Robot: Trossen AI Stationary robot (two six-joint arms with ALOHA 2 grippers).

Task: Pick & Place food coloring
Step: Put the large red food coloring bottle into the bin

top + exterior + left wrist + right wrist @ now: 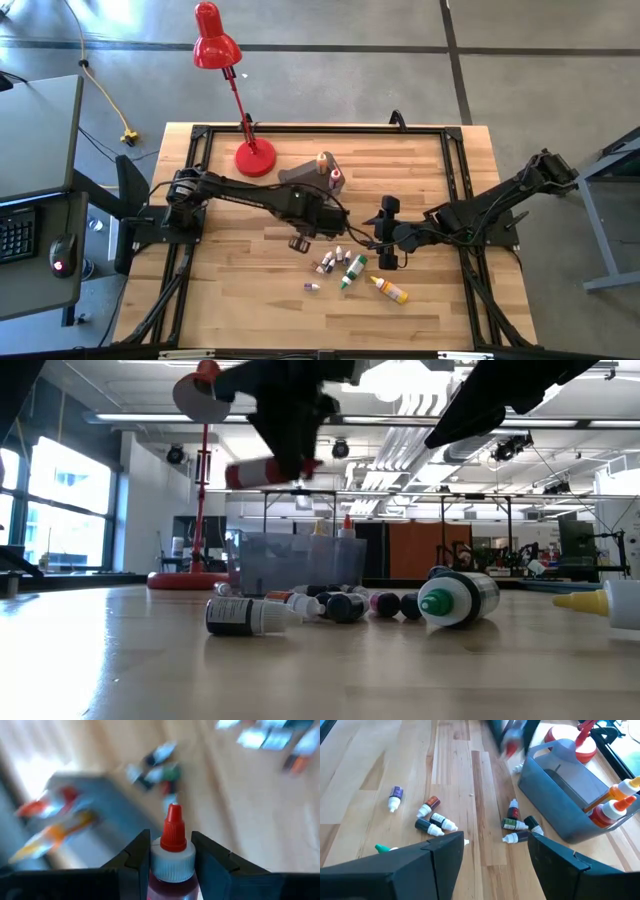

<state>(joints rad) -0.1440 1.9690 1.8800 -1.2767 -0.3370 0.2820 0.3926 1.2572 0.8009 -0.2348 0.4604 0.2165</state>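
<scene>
Pincer fingers of the left gripper [172, 862] pinch a red food coloring bottle [172, 865] by its white collar, one dark finger on each side, with the red pointed cap sticking out past the fingertips. In the low view this bottle [262, 473] is held level in the air, well above the table [240, 300], higher than the rim of the grey bin [297, 563]. Seen from above, the left gripper [299, 243] hangs just beside the grey bin [303, 175], on the side away from the red desk lamp [222, 60].

Inside the grey bin, a few bottles with orange and red caps [615, 805] stand leaning against one end wall.

Farther from the bin, the loose food coloring bottles [338, 262] lie scattered on the wood: several small dark ones with white caps [432, 822], a green bottle [353, 270] and a yellow bottle [390, 290]. In the low view the green-capped bottle [455, 598] lies on its side in front of the bin, and small dark bottles [245, 615] lie beside it.

The right gripper [387, 233] hovers near the scattered bottles, on the side of them away from the lamp, its fingers [440, 855] spread wide and holding nothing.
</scene>
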